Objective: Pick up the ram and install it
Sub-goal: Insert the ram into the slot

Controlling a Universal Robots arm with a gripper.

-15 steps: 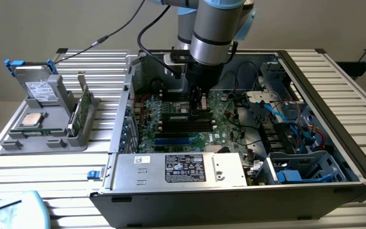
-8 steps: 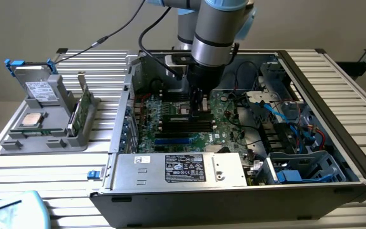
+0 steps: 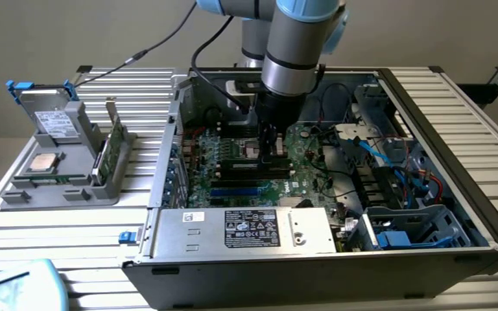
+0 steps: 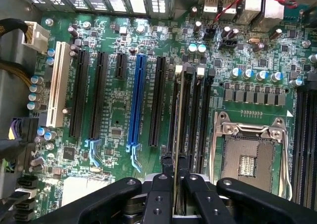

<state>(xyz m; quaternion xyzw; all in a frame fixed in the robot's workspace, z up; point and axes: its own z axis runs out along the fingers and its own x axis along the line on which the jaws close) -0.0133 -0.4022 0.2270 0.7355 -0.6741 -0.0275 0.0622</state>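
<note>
Looking at the exterior view, the gripper (image 3: 274, 148) stood low inside the open computer case (image 3: 478, 194), tip down over the motherboard (image 3: 231, 175), close to the dark memory slots (image 3: 253, 170) near the board's middle. Whether its tip touched a slot could not be told from that side, and the ram itself was too small and shaded there to make out.

In the wrist view, the gripper (image 4: 174, 160) was drawn narrow and clamped on the ram (image 4: 179, 115), seen edge-on as a thin strip running away from the fingers (image 4: 159, 194). The strip lay in line with one of the memory slots (image 4: 198, 120), between the long black expansion slots and the bare processor socket (image 4: 250, 159).

By my reading, the pick-up was done and the stick was at its slot. Whether it was pressed home, or the end latches had closed, could not be told.
</note>
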